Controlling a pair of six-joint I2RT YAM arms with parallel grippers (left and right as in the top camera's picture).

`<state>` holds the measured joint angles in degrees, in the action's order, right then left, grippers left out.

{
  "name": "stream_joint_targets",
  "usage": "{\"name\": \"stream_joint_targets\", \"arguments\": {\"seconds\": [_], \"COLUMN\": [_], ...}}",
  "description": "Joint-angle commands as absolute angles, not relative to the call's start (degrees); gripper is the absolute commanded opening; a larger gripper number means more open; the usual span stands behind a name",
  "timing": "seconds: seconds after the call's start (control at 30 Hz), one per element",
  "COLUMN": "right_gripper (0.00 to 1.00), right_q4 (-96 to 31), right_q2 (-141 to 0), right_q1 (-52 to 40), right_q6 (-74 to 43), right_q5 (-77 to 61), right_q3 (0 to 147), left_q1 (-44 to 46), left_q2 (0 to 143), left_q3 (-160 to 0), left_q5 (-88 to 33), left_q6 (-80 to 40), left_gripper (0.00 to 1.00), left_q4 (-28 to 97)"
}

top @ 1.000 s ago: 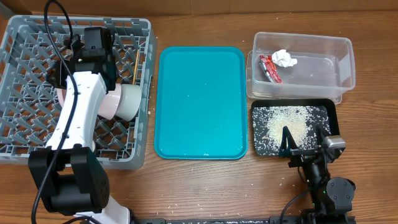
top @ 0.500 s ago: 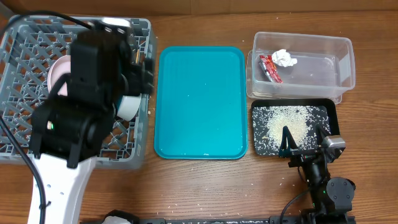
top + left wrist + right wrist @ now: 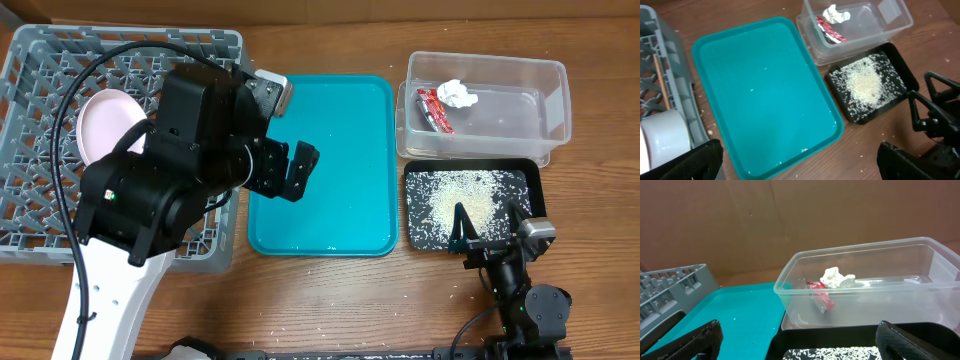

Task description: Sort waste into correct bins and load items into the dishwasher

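Observation:
My left gripper (image 3: 285,172) is open and empty, high over the left edge of the teal tray (image 3: 330,120); its view shows both fingers (image 3: 800,167) wide apart. The grey dish rack (image 3: 40,230) holds the pink plate (image 3: 105,125); the left wrist view shows a chopstick (image 3: 661,82) and a pale bowl (image 3: 662,140) in it. The clear tub (image 3: 545,85) holds the red wrapper (image 3: 433,108) and the paper ball (image 3: 457,94). The black tray (image 3: 535,180) holds rice (image 3: 462,192). My right gripper (image 3: 488,222) is open and empty at that tray's near edge.
The left arm covers the rack's right side and hides the other dishes from overhead. Stray rice grains lie on the teal tray (image 3: 765,95) and on the wooden table (image 3: 400,300) in front of it. The right wrist view shows the tub (image 3: 920,305) and rack (image 3: 670,285).
My left arm has swung right from over the dish rack to the teal tray's left edge, open and empty. The pink plate now shows in the rack. The right arm has not moved.

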<state>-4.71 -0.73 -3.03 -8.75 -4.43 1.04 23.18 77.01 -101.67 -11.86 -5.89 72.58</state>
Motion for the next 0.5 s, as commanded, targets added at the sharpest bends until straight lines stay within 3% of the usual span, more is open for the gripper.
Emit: {"name": "stream_joint_targets", "arguments": {"seconds": [0.0, 0.17, 0.37, 0.47], "right_gripper": [1.0, 1.0, 1.0, 1.0], "right_q4": [-4.4, -4.4, -4.4, -4.4], "right_q2": [-0.3, -0.3, -0.3, -0.3], "right_q1": [-2.76, -2.76, -2.76, -2.76], "right_q6": [-8.82, -8.82, -8.82, -8.82], "right_q5": [-3.92, -3.95, -3.95, -3.95], "right_q3": [0.47, 0.47, 0.47, 0.47], "left_q1": [23.31, 23.14, 22.52, 19.35], "left_q2": [77.95, 77.97, 67.16, 54.83], "left_q3": [-101.75, -101.75, -89.86, -73.3], "left_q5": [-14.63, -11.49, -4.01, -4.1], "left_q6": [-6.46, -6.28, -1.91, -3.57], "left_gripper": [1.0, 1.0, 1.0, 1.0], "left_q4": [72.73, 76.09, 51.99, 36.58]}}
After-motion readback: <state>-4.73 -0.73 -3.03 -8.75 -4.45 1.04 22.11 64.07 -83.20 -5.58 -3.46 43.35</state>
